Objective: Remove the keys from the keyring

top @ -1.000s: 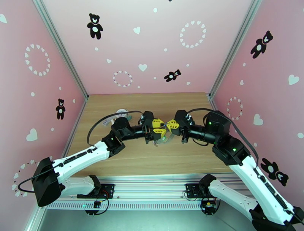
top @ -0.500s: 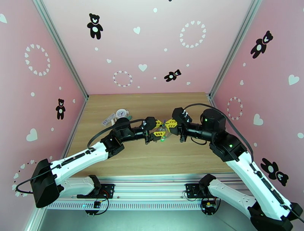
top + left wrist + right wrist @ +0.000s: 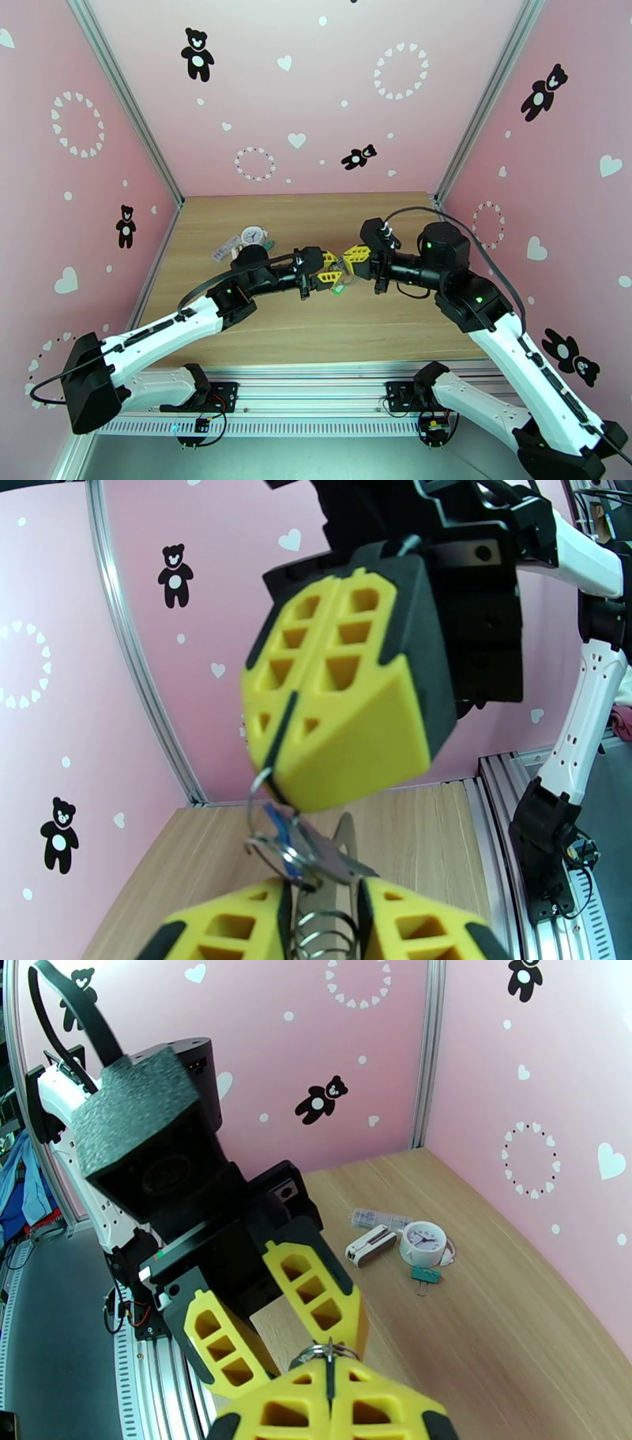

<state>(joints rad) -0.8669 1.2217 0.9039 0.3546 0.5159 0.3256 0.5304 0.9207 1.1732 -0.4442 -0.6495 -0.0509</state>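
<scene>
Both grippers meet above the middle of the table. My right gripper is shut, its yellow tips pinching a thin metal ring. A blue-tagged key hangs from that ring. The mauve keyring drops edge-on between the fingers of my left gripper. Those fingers stand narrowly apart on either side of its coiled metal rings; whether they press them is unclear. A green tag dangles just below the fingertips.
At the table's left rear lie a white clock, a teal clip, a white stapler and a clear pill-box-like strip. Pink walls enclose three sides. Bare wood stretches behind and in front of the grippers.
My left gripper has shifted only slightly to the front and its fingers are about as far apart as before. The right gripper stayed shut and shifted slightly back.
</scene>
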